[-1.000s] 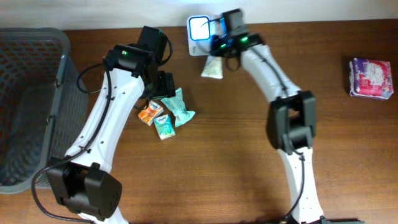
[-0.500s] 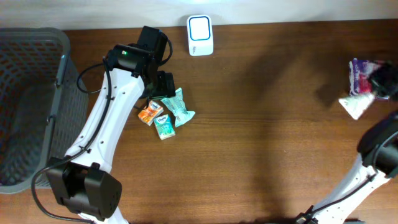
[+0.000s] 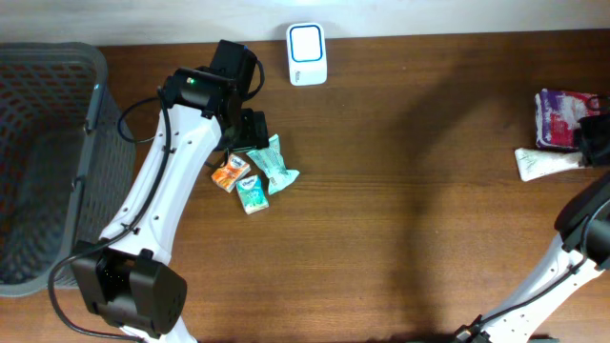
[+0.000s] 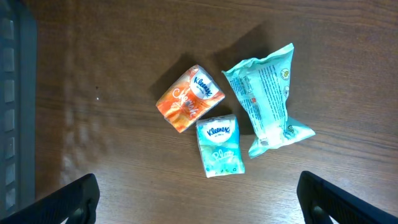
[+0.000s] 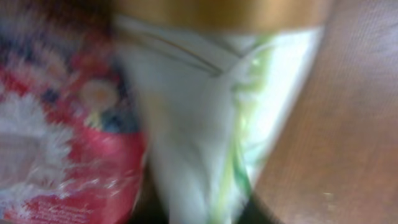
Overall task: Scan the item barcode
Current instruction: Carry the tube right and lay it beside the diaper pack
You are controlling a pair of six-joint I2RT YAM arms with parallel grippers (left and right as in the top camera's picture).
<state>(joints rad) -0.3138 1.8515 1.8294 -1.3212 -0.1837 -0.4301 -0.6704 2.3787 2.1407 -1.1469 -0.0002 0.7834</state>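
From above, the white barcode scanner (image 3: pixel 307 53) sits at the back edge of the wooden counter (image 3: pixel 400 229). The item already taken to the scanner, a white-and-green pouch (image 3: pixel 545 163), is nowhere near it: it lies flat on the wood far to the scanner's right and nearer the front, at the very edge of the view. A red-and-pink packet (image 3: pixel 566 118) lies just behind the pouch. The right gripper (image 3: pixel 591 145) is half cut off by the frame at the pouch's outer end, and I cannot tell from here how its fingers stand or whether they touch the pouch. To the scanner's left and forward, the left gripper (image 3: pixel 250 129) hangs over a small huddle of packets. A grey mesh basket (image 3: pixel 48 162) fills the far left.

The left wrist camera looks straight down on that huddle. An orange Kleenex pack (image 4: pixel 189 99), a teal Kleenex pack (image 4: pixel 219 146) and a longer teal wipes pouch (image 4: pixel 267 102) lie close together, the two Kleenex packs touching at a corner. The left fingers (image 4: pixel 74 199) show only as dark tips in the two bottom corners, spread wide, with nothing between them but bare wood.

The right wrist camera is badly blurred. The white-and-green pouch fills the middle, the red packet is at its left and brown counter at its right. No fingers are clear enough to make out here, so I cannot tell their state.
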